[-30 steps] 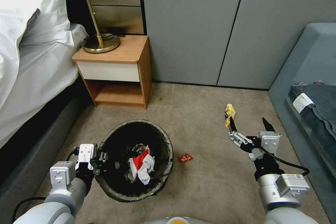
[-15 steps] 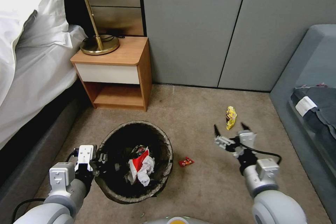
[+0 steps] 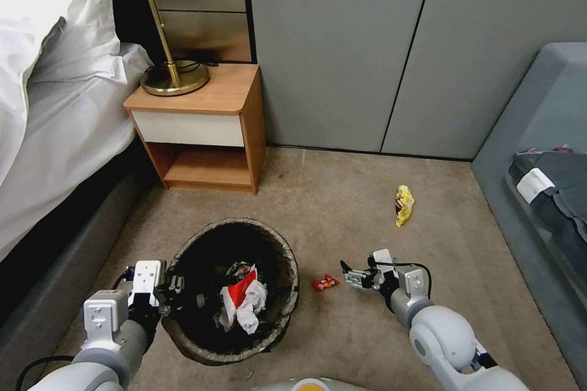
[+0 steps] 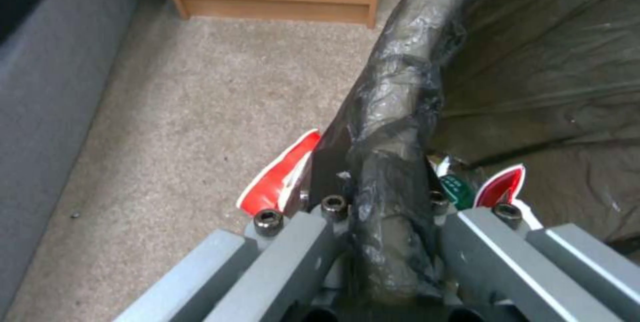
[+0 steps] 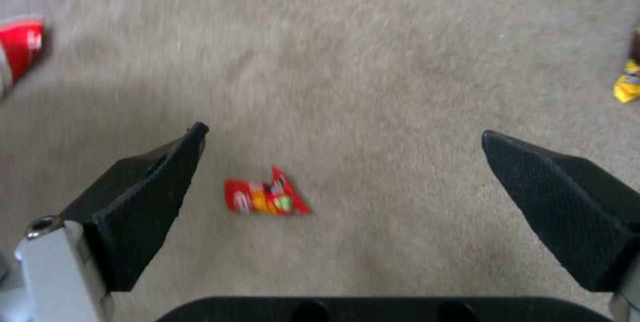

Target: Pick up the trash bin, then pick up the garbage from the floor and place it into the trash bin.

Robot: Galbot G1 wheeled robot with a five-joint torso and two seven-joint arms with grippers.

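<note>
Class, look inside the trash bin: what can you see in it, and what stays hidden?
Inside the trash bin, a red-and-white wrapper and white tissue lie on the dark liner. Whatever lies beneath them is covered.

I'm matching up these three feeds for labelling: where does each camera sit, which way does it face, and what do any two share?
Head view: on the robot's head, facing forward and down at the carpet; both arms show, left gripper on the trash bin, right gripper by the red wrapper.
Left wrist view: on the left wrist, facing along the clamped bin rim.
Right wrist view: on the right wrist, facing the carpet between open fingers.
Shared: head and right wrist views both show the red wrapper and yellow wrapper.
</note>
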